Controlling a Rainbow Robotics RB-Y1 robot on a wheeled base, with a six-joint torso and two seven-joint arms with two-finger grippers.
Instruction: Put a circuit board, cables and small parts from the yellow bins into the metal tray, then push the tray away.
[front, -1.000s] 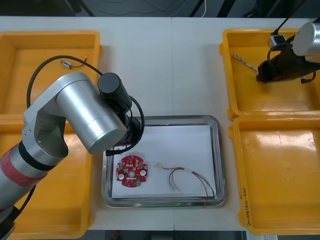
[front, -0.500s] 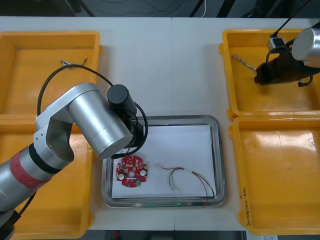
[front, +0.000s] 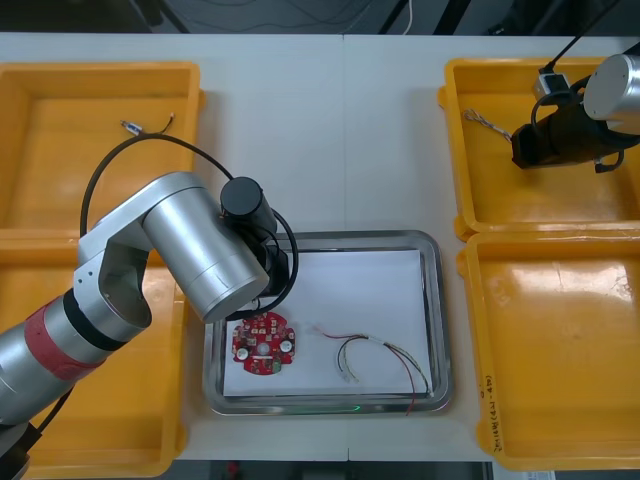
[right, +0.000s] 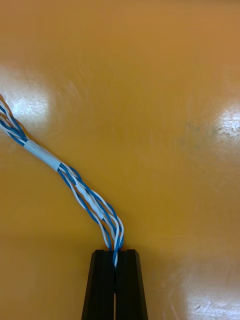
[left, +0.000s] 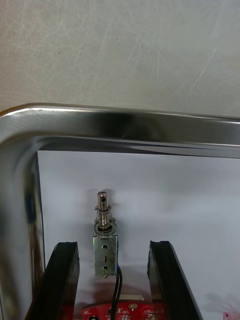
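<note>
My left gripper (left: 112, 244) is open over the metal tray (left: 125, 127), near its far left corner. A small metal part (left: 106, 252) with a black lead lies on the white liner between the fingers, with a gap on each side. The red circuit board (front: 263, 343) lies just in front of it, and a red and yellow cable (front: 375, 355) lies to its right. In the far right yellow bin (front: 560, 200), my right gripper (right: 115, 252) is shut on one end of the twisted blue and white cable (right: 75, 185), which trails over the bin floor.
The left arm (front: 200, 250) covers the tray's left edge in the front view. A small part with a black lead (front: 145, 125) lies in the far left bin (front: 60, 150). The near left bin (front: 100, 420) and near right bin (front: 560, 350) flank the tray.
The left arm has shifted a little right over the tray and its gripper has opened, letting go of the small metal part. The right gripper has shut on the blue and white cable.
</note>
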